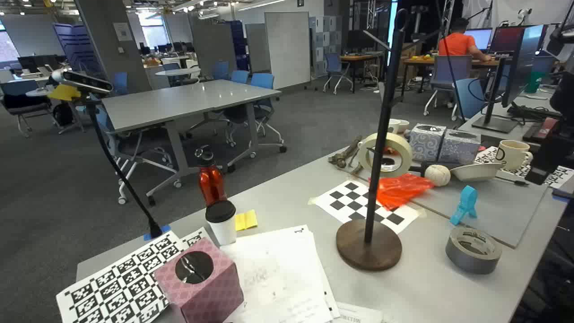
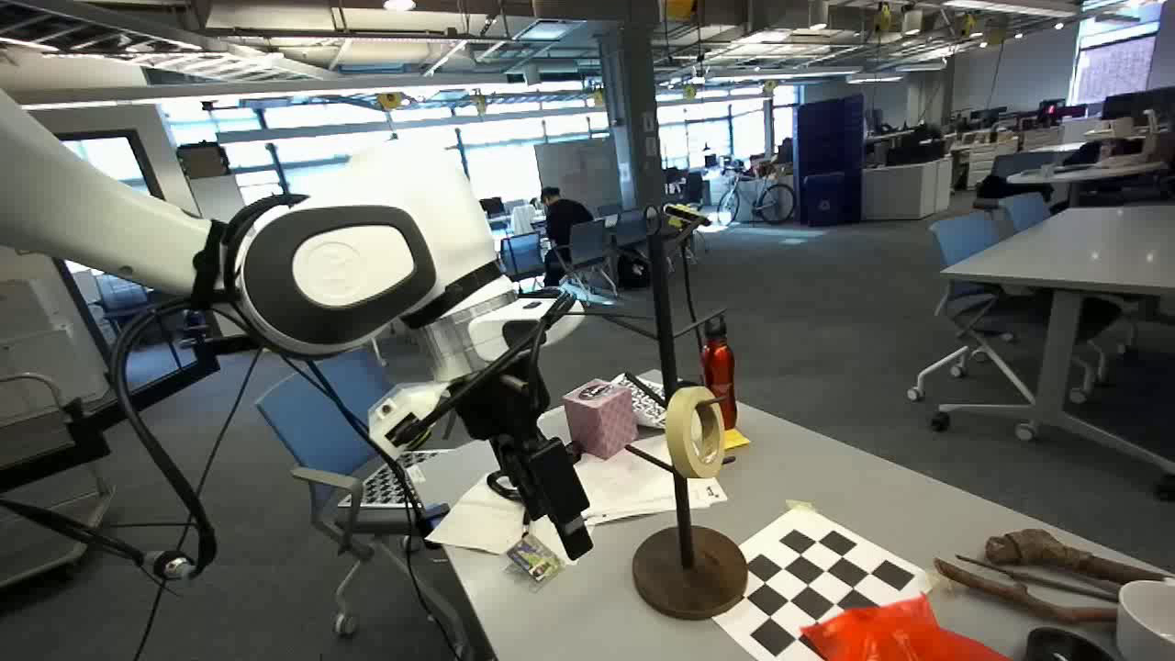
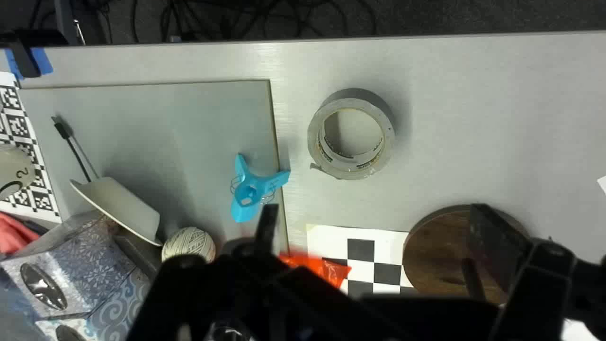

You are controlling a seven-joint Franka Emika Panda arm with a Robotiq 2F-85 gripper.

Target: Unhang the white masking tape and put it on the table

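The white masking tape [image 1: 405, 150] is a cream ring hanging on a peg of the black pole stand [image 1: 368, 251], above the table [image 1: 426, 291]. It also hangs there in an exterior view [image 2: 680, 433]; in the wrist view it is hidden or out of view. The stand's round wooden base shows in the wrist view [image 3: 435, 255]. My gripper [image 2: 567, 523] points downward beside the stand, apart from the tape. In the wrist view my gripper [image 3: 378, 222] has its fingers wide apart with nothing between them.
A dark grey tape roll [image 3: 352, 137], a blue clamp [image 1: 465, 204] and a red plastic bag [image 1: 399, 190] lie near the stand. A checkered sheet [image 2: 817, 578] lies beside its base. A pink tissue box [image 2: 601, 418], cup [image 1: 222, 224] and red bottle [image 1: 210, 181] stand farther off. Other pegs stick out from the pole.
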